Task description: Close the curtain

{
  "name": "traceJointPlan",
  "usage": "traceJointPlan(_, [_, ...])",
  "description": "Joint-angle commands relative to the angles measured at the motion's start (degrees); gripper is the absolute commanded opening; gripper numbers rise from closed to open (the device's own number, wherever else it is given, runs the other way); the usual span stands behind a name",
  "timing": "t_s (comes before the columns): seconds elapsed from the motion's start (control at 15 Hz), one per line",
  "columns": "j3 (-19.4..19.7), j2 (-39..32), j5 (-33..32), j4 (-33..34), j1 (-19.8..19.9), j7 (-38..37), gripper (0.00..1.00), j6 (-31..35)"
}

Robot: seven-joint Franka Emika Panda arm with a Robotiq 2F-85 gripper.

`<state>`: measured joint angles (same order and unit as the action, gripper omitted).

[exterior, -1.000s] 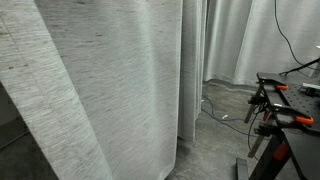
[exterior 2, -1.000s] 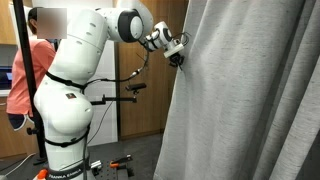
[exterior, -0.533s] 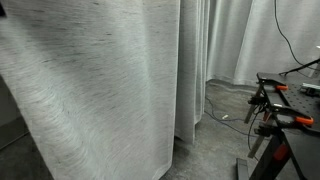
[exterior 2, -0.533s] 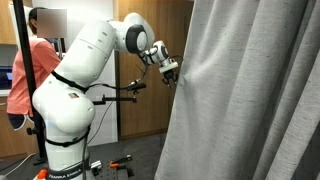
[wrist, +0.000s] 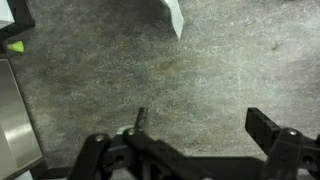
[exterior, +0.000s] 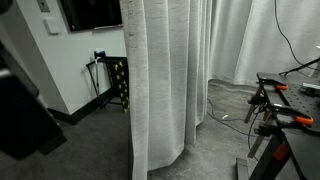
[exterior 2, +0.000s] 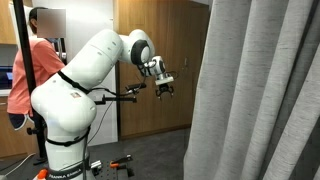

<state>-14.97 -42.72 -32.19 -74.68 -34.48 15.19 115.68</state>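
While the gripper (wrist: 200, 125) hung over the floor (wrist: 90, 70) with fingers spread and nothing between them, the curtain (exterior 2: 260, 90) stood apart from it, off toward the picture's right in an exterior view, its long folds vertical; the pale corner (wrist: 175, 15) ahead was perhaps its hem

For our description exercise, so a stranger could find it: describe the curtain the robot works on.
Find the big white robot arm in an exterior view; the tall fabric filling the frame beside it is the curtain. It reaches the floor in deep vertical folds, and its grey heathered weave looks much like that of the curtains further back.
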Motion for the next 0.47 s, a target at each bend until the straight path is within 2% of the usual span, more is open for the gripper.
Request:
traceJointPlan(0.0, [1.53,-1.78,2.39,4.91,-1.87,1.48,1.00,-6.77])
traceJointPlan(0.07, [0.33,-0.31,0.81,0.91,-0.39,0.16,1.00,-2.74])
traceJointPlan(0.4, [0.66,-0.31,1.24,1.68,-0.86,0.17,1.00,-4.46])
